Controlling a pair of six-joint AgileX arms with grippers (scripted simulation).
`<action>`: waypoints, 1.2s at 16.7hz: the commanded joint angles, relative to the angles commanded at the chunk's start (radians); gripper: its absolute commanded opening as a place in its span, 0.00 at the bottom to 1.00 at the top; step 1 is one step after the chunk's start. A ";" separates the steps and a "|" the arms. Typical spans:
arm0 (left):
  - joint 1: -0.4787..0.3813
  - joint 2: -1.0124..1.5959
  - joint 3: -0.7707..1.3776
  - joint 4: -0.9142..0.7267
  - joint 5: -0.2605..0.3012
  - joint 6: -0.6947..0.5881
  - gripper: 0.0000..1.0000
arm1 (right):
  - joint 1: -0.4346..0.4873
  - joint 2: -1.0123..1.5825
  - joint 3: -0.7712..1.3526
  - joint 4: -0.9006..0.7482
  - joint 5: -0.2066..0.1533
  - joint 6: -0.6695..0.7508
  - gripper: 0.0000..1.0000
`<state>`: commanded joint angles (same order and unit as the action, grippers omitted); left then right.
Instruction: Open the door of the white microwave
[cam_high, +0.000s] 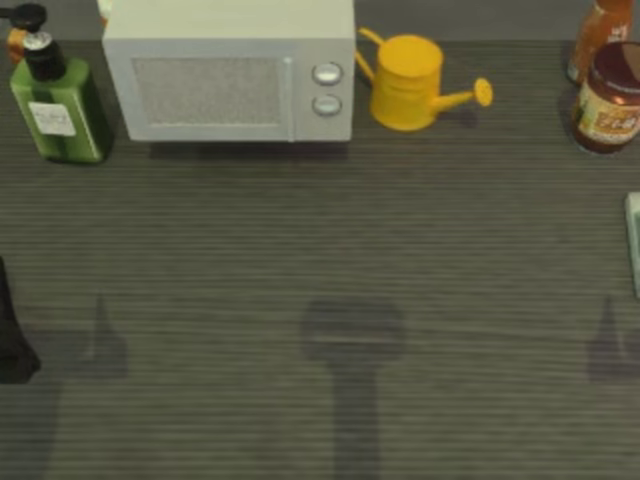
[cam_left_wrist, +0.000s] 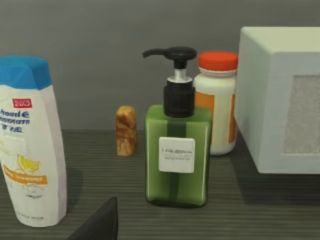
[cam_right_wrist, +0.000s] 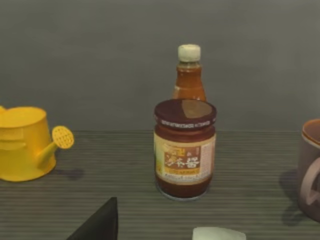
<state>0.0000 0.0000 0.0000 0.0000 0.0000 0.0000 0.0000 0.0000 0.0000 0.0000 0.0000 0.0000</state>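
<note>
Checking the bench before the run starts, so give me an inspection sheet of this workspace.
Surface: dark ribbed table.
Job's things: white microwave at the back; door shut.
Clutter: green pump bottle left of it, yellow watering can right; sauce jar, orange bottle, shampoo bottle, orange-capped jar, mug.
Claws: left arm at the left edge, one finger seen; right claw's finger seen in its wrist view.
Cables: nothing seen.
Surroundings: grey wall.

One microwave (cam_high: 230, 70), three bottles (cam_left_wrist: 177, 155)
</note>
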 joint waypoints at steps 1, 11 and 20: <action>0.000 0.000 0.000 0.000 0.000 0.000 1.00 | 0.000 0.000 0.000 0.000 0.000 0.000 1.00; -0.131 0.463 0.449 -0.291 -0.066 -0.107 1.00 | 0.000 0.000 0.000 0.000 0.000 0.000 1.00; -0.366 1.393 1.481 -0.758 -0.177 -0.334 1.00 | 0.000 0.000 0.000 0.000 0.000 0.000 1.00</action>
<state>-0.3660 1.3934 1.4811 -0.7575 -0.1770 -0.3339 0.0000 0.0000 0.0000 0.0000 0.0000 0.0000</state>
